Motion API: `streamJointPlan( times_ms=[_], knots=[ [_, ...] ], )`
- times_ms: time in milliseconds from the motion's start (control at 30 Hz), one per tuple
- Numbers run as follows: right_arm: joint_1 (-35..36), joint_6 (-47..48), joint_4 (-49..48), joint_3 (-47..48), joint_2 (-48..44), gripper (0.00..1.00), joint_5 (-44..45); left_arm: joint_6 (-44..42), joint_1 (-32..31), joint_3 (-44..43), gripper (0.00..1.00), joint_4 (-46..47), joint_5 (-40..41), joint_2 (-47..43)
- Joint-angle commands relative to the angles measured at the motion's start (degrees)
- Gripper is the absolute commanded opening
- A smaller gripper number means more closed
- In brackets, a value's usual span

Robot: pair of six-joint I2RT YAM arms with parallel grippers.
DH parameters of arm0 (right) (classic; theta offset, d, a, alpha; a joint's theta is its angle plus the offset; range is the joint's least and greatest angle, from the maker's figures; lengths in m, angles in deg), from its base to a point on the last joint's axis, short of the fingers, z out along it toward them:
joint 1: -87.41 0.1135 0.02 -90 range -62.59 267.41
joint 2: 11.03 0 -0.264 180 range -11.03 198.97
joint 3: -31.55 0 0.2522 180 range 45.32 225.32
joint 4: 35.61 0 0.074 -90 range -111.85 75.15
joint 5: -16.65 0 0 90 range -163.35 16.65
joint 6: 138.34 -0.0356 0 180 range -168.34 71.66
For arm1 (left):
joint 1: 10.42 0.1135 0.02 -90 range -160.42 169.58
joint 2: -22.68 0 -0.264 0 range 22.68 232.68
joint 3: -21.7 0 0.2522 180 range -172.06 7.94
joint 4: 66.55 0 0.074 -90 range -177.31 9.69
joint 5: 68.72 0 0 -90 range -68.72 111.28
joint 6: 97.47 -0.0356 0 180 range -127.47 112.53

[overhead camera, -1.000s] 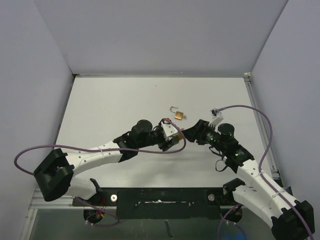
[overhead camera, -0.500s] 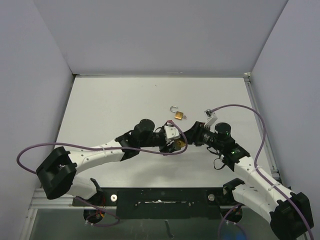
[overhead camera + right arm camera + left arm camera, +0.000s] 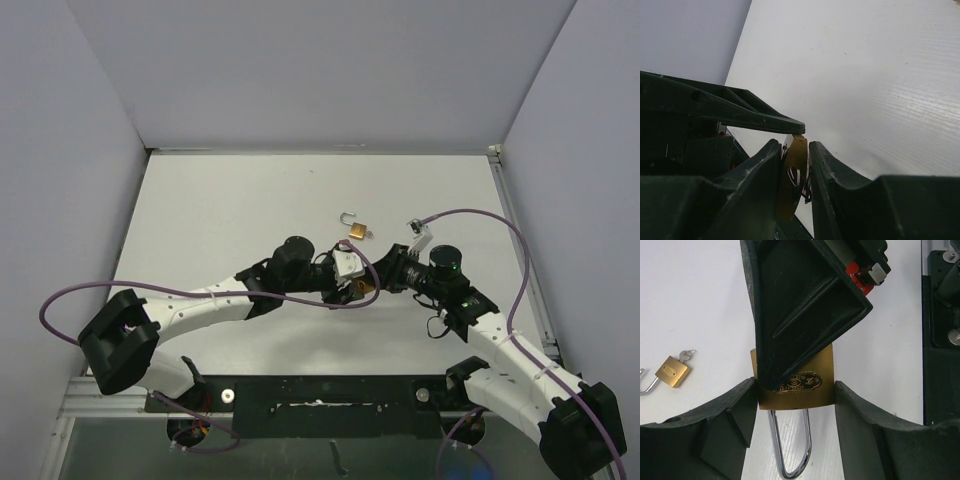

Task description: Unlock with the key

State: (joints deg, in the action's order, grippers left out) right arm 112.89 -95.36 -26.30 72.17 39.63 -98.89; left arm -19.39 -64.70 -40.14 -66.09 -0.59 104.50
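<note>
My left gripper (image 3: 795,395) is shut on the sides of a big brass padlock (image 3: 815,385), held above the table with its steel shackle (image 3: 790,455) closed and pointing toward the camera. My right gripper (image 3: 796,150) is shut on the same padlock. One of its fingers (image 3: 800,305) lies over the padlock's far end and hides the keyhole. In the top view the two grippers meet at mid-table, left (image 3: 350,282) and right (image 3: 374,274), with a bit of the padlock (image 3: 362,289) between them.
A small brass padlock (image 3: 356,231) with an open shackle and a key in it lies on the white table (image 3: 220,220) just behind the grippers; it also shows in the left wrist view (image 3: 672,371). Grey walls enclose three sides. A black rail (image 3: 940,340) runs along the near edge.
My right gripper has moved left until its fingers overlap the padlock. My left arm has shifted slightly right with the padlock.
</note>
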Motion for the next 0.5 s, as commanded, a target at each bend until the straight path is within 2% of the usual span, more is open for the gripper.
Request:
streamJointPlan(
  times_ms=[0,67,167,200,300,367,467],
  knots=[
    [0.1,0.5,-1.6,0.1,-0.3,0.22,-2.6,-1.0,0.7,-4.0,0.00,5.1,2.5,-0.3],
    [0.2,0.6,-1.4,0.1,-0.2,0.23,-2.6,-0.9,0.8,-3.8,0.00,5.3,3.0,-0.5],
    [0.1,0.5,-1.3,-0.1,0.1,0.16,-2.5,-0.7,1.0,-3.4,0.00,5.7,3.3,-0.8],
    [0.2,0.5,-1.4,-0.2,0.1,0.17,-2.6,-0.7,1.1,-3.4,0.00,5.8,3.4,-0.8],
    [0.1,0.4,-1.8,-0.3,0.6,0.35,-3.2,-0.8,1.3,-2.8,0.00,6.1,3.3,-1.2],
    [0.1,0.1,-2.5,-0.5,0.6,0.40,-3.6,-0.7,1.5,-2.4,0.00,6.3,3.4,-1.6],
    [0.1,-0.2,-2.8,-0.8,0.6,0.42,-3.9,-0.6,2.0,-2.2,0.00,6.0,3.8,-2.0]
  ],
)
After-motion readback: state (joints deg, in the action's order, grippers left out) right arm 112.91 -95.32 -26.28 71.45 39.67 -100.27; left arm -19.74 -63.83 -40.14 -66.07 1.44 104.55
